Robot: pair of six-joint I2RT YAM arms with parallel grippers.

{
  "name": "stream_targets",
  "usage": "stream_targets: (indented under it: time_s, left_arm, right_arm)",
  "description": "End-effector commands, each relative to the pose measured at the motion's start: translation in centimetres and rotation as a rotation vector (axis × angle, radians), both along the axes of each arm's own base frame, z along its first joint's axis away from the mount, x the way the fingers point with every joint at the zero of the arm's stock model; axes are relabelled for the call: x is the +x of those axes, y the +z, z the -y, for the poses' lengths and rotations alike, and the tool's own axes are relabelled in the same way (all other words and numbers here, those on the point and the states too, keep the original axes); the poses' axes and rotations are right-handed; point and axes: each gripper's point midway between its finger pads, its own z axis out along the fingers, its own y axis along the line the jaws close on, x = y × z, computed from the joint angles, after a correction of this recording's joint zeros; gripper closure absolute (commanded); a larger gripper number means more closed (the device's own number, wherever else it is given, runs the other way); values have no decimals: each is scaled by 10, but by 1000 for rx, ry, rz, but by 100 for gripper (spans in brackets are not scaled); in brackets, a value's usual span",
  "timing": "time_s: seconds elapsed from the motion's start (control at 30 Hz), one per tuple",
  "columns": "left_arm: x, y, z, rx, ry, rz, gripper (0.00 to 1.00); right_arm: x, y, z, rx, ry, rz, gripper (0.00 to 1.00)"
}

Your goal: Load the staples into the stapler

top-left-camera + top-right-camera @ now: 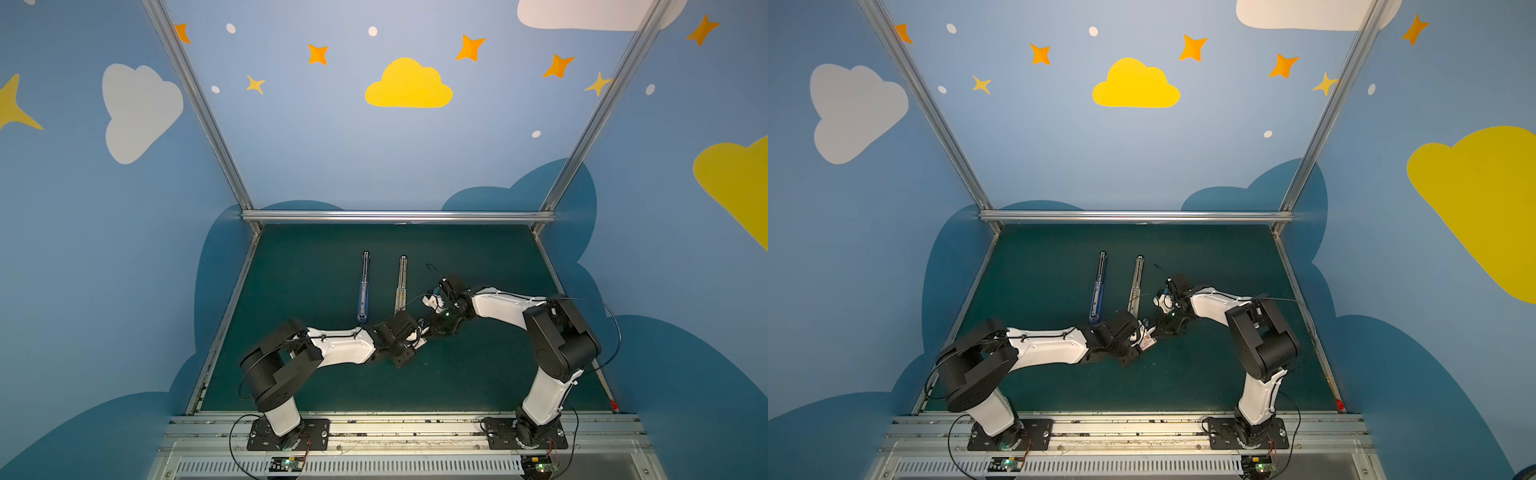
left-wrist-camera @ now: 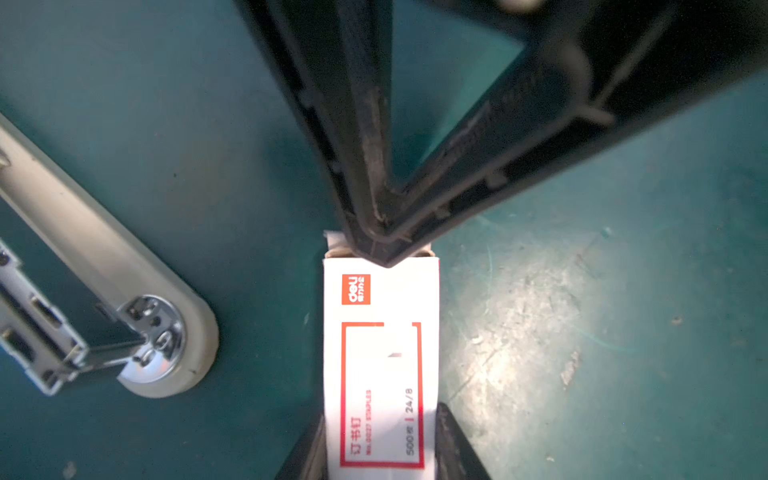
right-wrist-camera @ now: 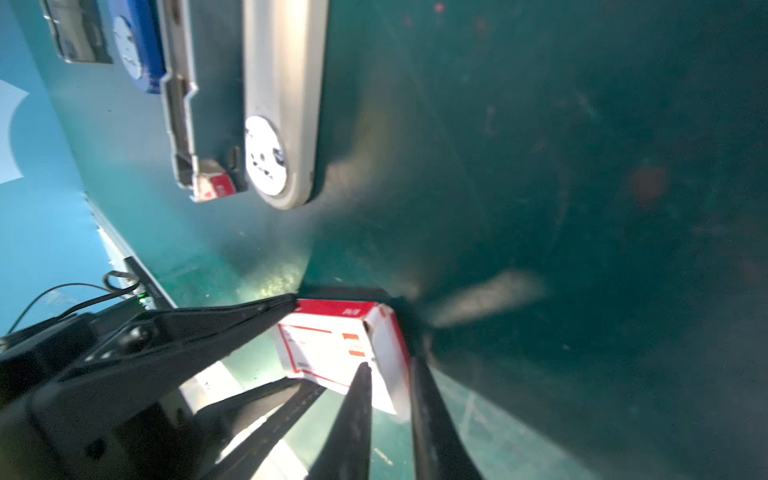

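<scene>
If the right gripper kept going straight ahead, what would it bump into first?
The box, held by the left gripper. Its end sits right at the tips of the right gripper, probably touching.

White-and-red staple box (image 2: 380,365), teal mat (image 2: 166,124)

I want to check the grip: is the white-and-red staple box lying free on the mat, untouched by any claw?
No, the left claw grips the staple box by its two long sides.

Top views: evenly lit, edges bowed. Wrist views: blurred; glare on mat (image 2: 519,332), box (image 2: 382,374) washed out, probably overhead light.
</scene>
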Motion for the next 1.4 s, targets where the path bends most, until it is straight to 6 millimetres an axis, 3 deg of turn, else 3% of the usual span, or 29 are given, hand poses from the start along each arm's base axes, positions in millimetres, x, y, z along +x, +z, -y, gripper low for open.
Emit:
stream_targets:
  time_s: [0.0,0.1,0.63,1.37]
  left_arm:
    - [-11,-17,-17,86,-2,-48,61]
    - [-12,-16,-16,85,-4,-48,61]
    - [-12,-18,-17,98,-7,-58,60]
    - [-15,-23,-20,129,-12,-79,60]
  right_arm:
    - [3,-2,5,-52,3,12,74]
    - [2,-2,5,-53,8,19,72]
    - [3,-3,2,-90,28,32,100]
    - [25,0,35,-109,-93,47,100]
